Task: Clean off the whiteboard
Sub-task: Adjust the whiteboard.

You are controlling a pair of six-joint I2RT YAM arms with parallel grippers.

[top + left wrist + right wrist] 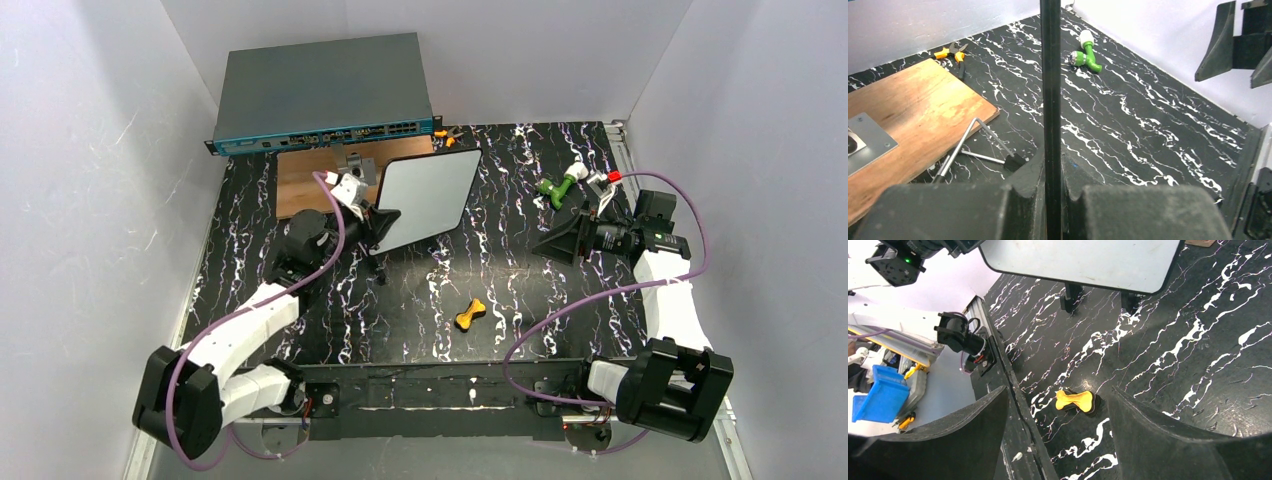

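Two arms, split roles. Left gripper point(383, 224) is clamped tight on the lower-left rim of the whiteboard point(432, 195) and holds it tilted up off the marbled table point(430, 290), just in front of the wooden panel point(305, 182) and the network switch point(320, 95). Its wrist cam shows the rim edge-on, pinched between the pads. Mid-table, well apart from the board, lies a yellow bone-shaped pad point(471, 314) with a dark underside. My guess: that's the eraser. Right gripper point(558, 238) has its jaws spread wide and empty, to the right of the pad, which sits framed between the fingers in its wrist cam. Step in hand, as I read it: move the whiteboard into place with the left gripper while the right waits. To fetch the pad well later, come straight down, grip across the narrow waist with the dark face down, then wipe lightly so the one-edge clamp isn't levered loose. Writing: none readable. Board face looks blank from both angles, and the switch port labels are too small.
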